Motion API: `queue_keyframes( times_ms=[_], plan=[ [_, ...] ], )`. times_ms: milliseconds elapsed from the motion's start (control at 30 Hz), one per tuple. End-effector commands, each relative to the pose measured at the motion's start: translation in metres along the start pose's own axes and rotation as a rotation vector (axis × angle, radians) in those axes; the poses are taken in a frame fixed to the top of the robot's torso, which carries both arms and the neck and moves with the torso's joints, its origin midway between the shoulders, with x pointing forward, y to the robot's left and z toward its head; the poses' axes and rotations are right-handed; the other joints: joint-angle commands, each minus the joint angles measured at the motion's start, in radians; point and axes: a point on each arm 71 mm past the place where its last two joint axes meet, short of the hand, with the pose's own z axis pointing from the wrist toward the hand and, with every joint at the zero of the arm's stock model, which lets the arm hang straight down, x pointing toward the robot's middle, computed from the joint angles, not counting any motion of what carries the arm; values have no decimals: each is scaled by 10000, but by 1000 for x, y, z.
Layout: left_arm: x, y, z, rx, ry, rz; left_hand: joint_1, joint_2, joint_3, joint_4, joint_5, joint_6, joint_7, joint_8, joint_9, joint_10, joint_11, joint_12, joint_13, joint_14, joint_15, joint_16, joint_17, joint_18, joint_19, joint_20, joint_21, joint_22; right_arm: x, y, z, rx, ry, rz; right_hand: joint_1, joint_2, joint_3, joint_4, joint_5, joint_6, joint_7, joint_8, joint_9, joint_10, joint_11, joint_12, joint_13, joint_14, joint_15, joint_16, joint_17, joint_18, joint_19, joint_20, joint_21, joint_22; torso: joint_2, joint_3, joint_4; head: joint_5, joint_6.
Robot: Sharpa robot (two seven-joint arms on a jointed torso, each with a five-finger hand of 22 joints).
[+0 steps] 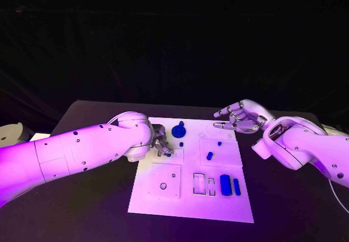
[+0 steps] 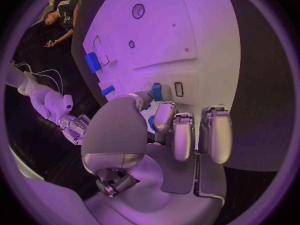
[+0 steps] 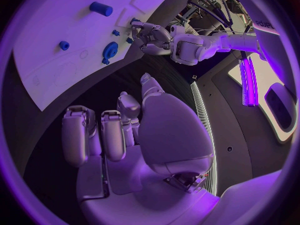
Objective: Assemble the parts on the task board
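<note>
**A:** So we're looking down at the task board [image 1: 190, 201], the white plate sitting mid-counter [image 1: 95, 201]. Left hand [image 1: 159, 143] is parked at the board's left edge, near its far end. From the head view its fingers are bunched downward onto the plate, right beside a small blue part [image 1: 181, 144].

**B:** Yeah, and the left wrist view helps a bit. We see the fingers [image 2: 181, 135] curled in side by side, with the thumb coming across toward a small blue block [image 2: 157, 92] at the fingertips. Looks like contact, but we honestly can't tell if it's pinched or just touched.

**A:** Agreed, calling that one unclear. Right hand [image 1: 240, 117]?

**B:** Up off the board, over its far right corner. Fingers are loosely curled, slightly apart, nothing in them. The right wrist view shows the same: fingers [image 3: 103, 135] bent over the dark counter, holding nothing.

**A:** And the rest of the parts?

**B:** Round blue gear-like piece [image 1: 179, 132] stands on the far end of the board, just beside the left hand. Another small blue peg [image 1: 209, 156] sits mid-board, a tiny one [image 1: 220, 143] just past it. Near the front, a blue cylinder [image 1: 225, 185] and a slim blue bar [image 1: 237, 187] lie side by side, next to the rectangular slots [image 1: 198, 183].
</note>
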Motion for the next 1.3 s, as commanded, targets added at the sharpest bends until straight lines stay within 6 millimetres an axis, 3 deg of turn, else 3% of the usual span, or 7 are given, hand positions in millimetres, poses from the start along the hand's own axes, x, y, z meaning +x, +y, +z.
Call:
queue_keyframes(
  times_ms=[33,300,800,1067,1167,1300],
  plan=[
    [6,5,3,-713,471,103,-375,-45,161,-392,-52,243,-111,18,4,72,-33,65,35,1069,10,31,2635,-137,735,44,48,1907,1,1,0,-69,135,4,-20,83,-40,-3,35,81,6,59,17,24,-72,-40,-11,699,-23,-68,1125,142,-6,-39,-52,-8,0,2,-10,14,-9],
    [7,4,6,-777,703,220,-1000,55,-673,-19,-25,468,-182,-65,0,158,-93,212,193,1069,-53,31,2635,-155,771,-13,95,1989,1,1,-1,-67,132,3,-54,108,-75,23,44,83,6,54,17,13,-71,-68,-43,696,-24,-85,1107,148,-18,-42,-74,-41,1,7,-13,-22,-39],
    [6,7,10,-915,768,244,-1468,105,-1501,273,-26,720,-255,-24,94,275,-152,351,336,1069,-97,31,2635,-185,829,-54,173,2118,0,1,-2,-52,99,21,-70,103,-98,33,44,77,8,49,15,-6,-69,-107,-73,691,-23,-103,1084,156,-36,-43,-96,-79,-4,0,8,-37,-31],
    [5,9,10,-970,693,172,-2056,-50,-2872,511,-70,821,-308,73,224,350,-192,412,397,1069,-130,31,2635,-210,876,-80,240,2227,0,1,-2,-45,77,42,-140,95,-173,78,33,64,12,37,12,-25,-63,-137,-108,685,-20,-126,1061,162,-49,-43,-120,-113,-2,-5,7,-11,-18],
    [4,10,10,-970,610,97,-2162,76,-3358,517,-303,812,-323,83,259,356,-208,410,399,1069,-146,31,2635,-207,871,-97,230,2217,0,0,-2,-39,72,43,-150,93,-183,84,27,63,13,36,12,-28,-63,-142,-113,683,-20,-133,1052,163,-51,-43,-124,-119,-3,-7,19,-17,-12],
    [3,10,9,-932,444,-48,-2264,335,-4117,542,-945,801,-334,102,311,363,-217,410,403,1069,-157,31,2635,-207,872,-111,227,2220,0,0,-2,-29,72,44,-169,91,-205,97,7,61,14,34,11,-30,-61,-146,-120,683,-19,-135,1052,166,-57,-42,-133,-133,-7,-12,17,-6,-5]
  ],
)
